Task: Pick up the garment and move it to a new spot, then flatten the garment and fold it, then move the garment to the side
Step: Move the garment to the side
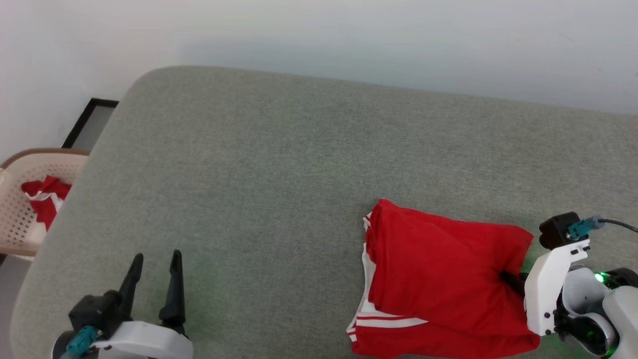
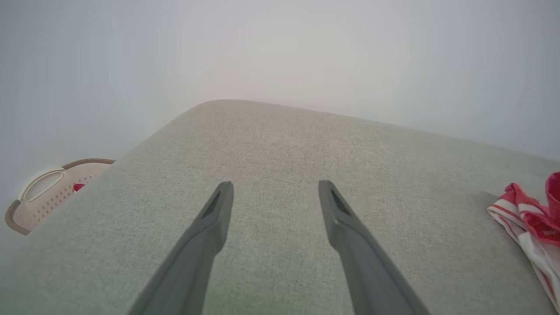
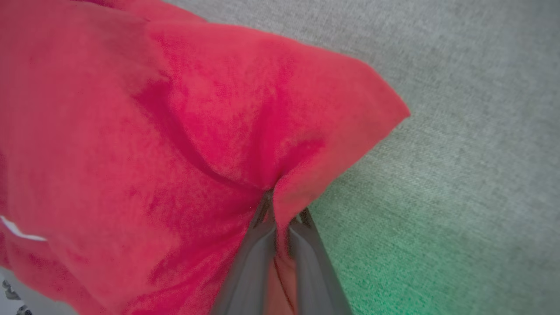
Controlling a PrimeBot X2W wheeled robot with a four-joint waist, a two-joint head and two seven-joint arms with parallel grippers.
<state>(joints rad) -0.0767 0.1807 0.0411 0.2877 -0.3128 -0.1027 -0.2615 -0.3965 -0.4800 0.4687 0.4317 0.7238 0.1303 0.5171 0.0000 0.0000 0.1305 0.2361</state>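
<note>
The garment (image 1: 438, 279) lies folded at the lower right of the grey cushioned surface (image 1: 279, 164), red with white striped trim along its left edge. My right gripper (image 1: 508, 277) reaches in from the right and is shut on the garment's right edge; red cloth (image 3: 183, 131) bunches between its closed fingers (image 3: 256, 245) in the right wrist view. My left gripper (image 1: 153, 276) rests at the lower left, open and holding nothing, far from the garment. Its two fingers (image 2: 210, 227) stand apart over bare cushion, with the garment's striped edge (image 2: 525, 223) at the far right.
A beige perforated basket (image 1: 20, 219) with a small red-and-white cloth (image 1: 46, 199) stands off the surface's left side. A white wall (image 1: 319, 35) runs behind. A dark skirting strip runs along the wall's foot.
</note>
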